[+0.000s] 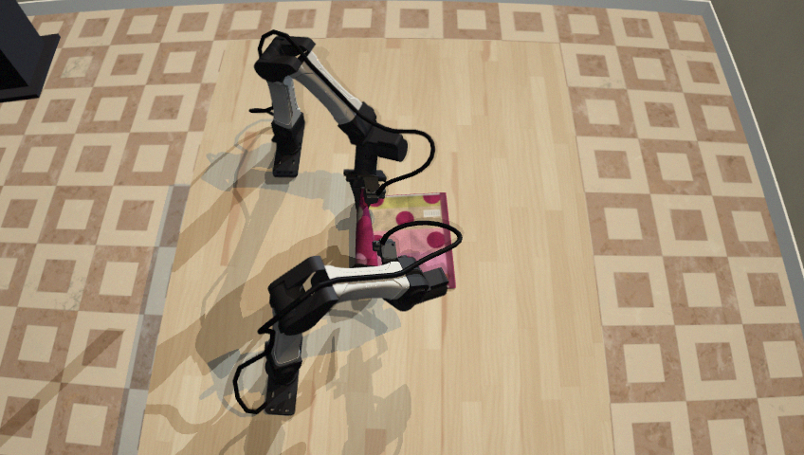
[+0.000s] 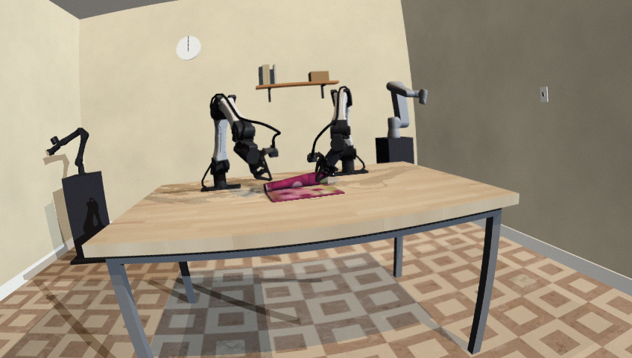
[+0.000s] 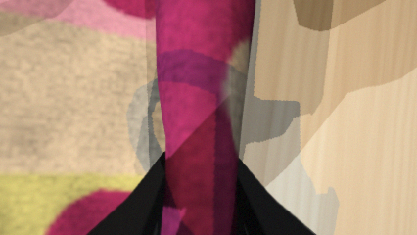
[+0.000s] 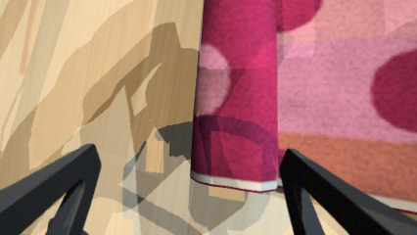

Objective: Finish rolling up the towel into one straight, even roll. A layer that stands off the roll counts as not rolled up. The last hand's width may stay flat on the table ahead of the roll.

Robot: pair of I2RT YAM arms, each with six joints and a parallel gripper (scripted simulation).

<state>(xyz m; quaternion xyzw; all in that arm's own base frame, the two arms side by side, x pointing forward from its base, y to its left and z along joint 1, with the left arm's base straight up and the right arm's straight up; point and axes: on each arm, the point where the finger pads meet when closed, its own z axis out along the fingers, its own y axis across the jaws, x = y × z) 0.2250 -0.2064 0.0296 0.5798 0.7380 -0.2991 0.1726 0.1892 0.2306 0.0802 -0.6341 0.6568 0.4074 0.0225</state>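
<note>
The towel's magenta roll point(image 1: 365, 236) point(image 2: 296, 182) point(image 3: 196, 117) point(image 4: 245, 98) lies along one side of its flat part point(image 1: 414, 227) point(image 2: 305, 192) point(image 3: 73, 98) point(image 4: 328, 98), which has bands and dots. My left gripper point(image 1: 363, 200) point(image 2: 321, 177) point(image 3: 199, 161) is shut on the roll near its yellow-banded end, and the roll narrows there. I cannot tell whether that end is off the table. My right gripper point(image 2: 266, 176) point(image 4: 193, 156) is open, above the roll's other end, with nothing between its fingers. In the top view the right arm hides that end and the right fingertips.
The wooden table point(image 1: 507, 225) point(image 2: 376, 212) bears both arms. The right arm's forearm point(image 1: 369, 279) reaches over the towel's near end in the top view. Cable loops from both arms hang close to the towel. The shelf and two other robots on stands are off the table.
</note>
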